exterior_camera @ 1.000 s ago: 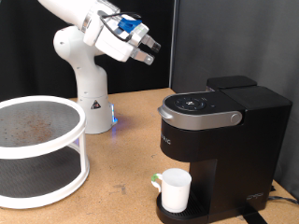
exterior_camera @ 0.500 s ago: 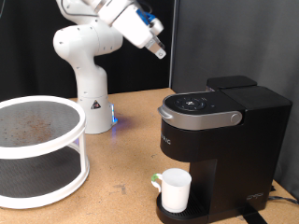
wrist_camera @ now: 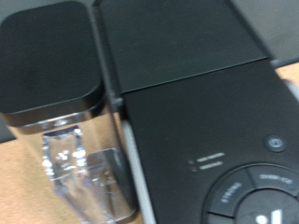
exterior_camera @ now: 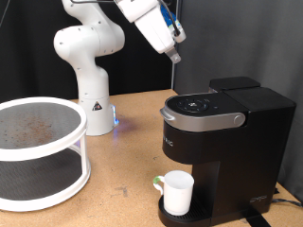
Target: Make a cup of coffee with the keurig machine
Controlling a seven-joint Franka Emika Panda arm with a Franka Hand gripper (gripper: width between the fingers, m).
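Observation:
The black keurig machine stands at the exterior view's right with its silver-handled lid down. The white cup stands upright on the drip tray under the brew head. My gripper hangs in the air above and slightly behind the machine's top, pointing down at it and touching nothing. The wrist view shows no fingers. It looks down on the machine's lid, part of the round button panel and the black-capped clear water tank.
A white two-tier round rack stands on the wooden table at the exterior view's left. The white arm base is behind it. A dark curtain closes off the back.
The arm has lifted and swung towards the exterior view's right, so the gripper went from left of the machine to above it, now tilted downward.

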